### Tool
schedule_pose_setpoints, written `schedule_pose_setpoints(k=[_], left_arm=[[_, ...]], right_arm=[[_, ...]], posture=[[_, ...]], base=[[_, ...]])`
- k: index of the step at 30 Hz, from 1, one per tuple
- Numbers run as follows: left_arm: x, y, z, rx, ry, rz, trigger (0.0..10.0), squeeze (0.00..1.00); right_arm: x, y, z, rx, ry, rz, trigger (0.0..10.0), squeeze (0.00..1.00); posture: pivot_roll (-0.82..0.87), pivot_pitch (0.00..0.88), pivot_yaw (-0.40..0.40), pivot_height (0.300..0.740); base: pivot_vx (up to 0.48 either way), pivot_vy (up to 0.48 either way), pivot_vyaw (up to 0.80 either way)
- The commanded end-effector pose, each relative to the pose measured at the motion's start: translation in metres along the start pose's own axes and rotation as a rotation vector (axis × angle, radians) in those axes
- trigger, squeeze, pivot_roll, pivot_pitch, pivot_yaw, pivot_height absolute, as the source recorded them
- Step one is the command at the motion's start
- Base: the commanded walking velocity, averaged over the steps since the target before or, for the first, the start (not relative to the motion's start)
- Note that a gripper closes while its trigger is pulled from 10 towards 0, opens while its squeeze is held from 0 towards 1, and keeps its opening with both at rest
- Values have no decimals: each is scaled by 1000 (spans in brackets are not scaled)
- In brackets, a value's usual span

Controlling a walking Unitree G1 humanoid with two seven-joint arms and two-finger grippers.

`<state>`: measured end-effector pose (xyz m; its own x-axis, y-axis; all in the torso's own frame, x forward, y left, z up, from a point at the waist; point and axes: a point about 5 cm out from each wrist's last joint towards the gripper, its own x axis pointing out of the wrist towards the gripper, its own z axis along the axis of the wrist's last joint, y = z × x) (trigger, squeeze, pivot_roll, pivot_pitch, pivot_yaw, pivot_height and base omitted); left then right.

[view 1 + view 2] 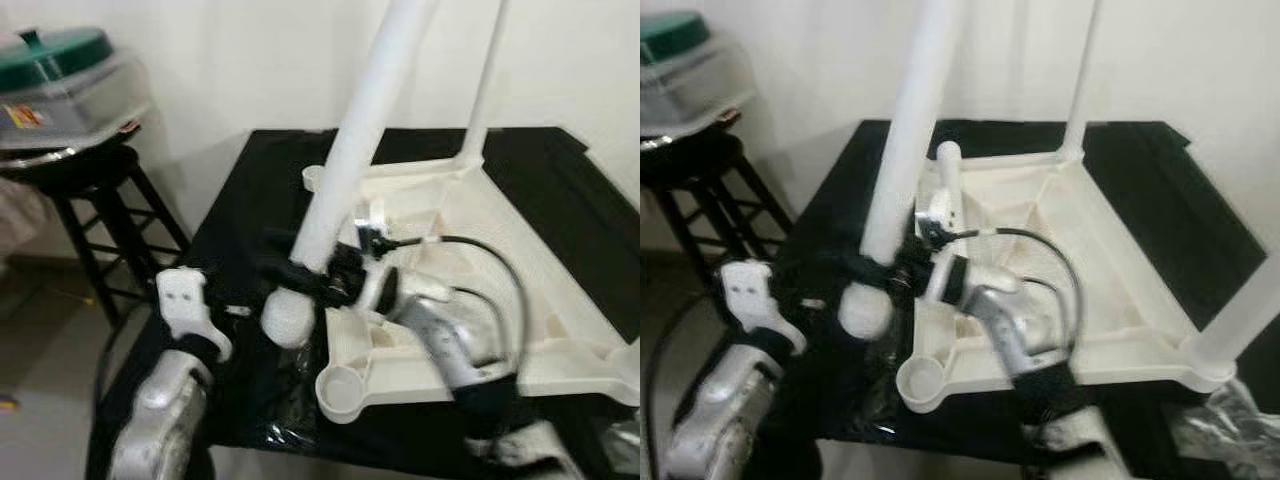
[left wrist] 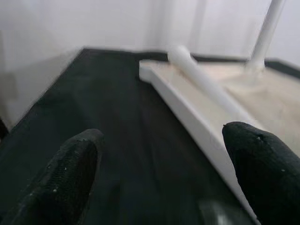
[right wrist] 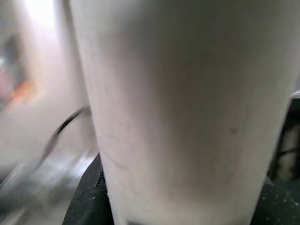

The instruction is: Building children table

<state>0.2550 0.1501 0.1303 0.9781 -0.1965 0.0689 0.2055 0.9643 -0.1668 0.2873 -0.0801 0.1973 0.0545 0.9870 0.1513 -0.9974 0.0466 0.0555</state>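
Note:
A white plastic table top [image 1: 520, 250] lies upside down on a black cloth [image 1: 240, 220]. One white leg [image 1: 480, 100] stands in its far corner socket and another [image 1: 1240, 320] in the near right corner. The near left socket [image 1: 340, 390] is empty. My right gripper [image 1: 318, 275] is shut on a loose white table leg [image 1: 350, 150], which leans with its lower end just left of the table top's edge. This leg [image 3: 187, 103] is seen close up between black fingers. My left gripper [image 2: 166, 150] is open over the cloth. A further white tube [image 2: 206, 79] lies in the table top.
A black stool [image 1: 90, 190] at the left carries a clear container with a green lid [image 1: 60, 70]. Crumpled clear plastic [image 1: 1230, 420] lies at the cloth's front edge. A white wall stands behind, and bare floor [image 1: 40, 330] lies to the left.

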Motion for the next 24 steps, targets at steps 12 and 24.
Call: schedule_pose_setpoints(k=[12,24], left_arm=[[-49,24,-8,123,98,201,10000,0],[-84,10,7,162,126,93,10000,0]], right_arm=[[-13,10,-10,82,270,366,10000,0],[-21,9,4,91,320,468,10000,0]], posture=[[54,89,61,740],[121,224,115,740]], base=[[0,0,0],[0,0,0]])
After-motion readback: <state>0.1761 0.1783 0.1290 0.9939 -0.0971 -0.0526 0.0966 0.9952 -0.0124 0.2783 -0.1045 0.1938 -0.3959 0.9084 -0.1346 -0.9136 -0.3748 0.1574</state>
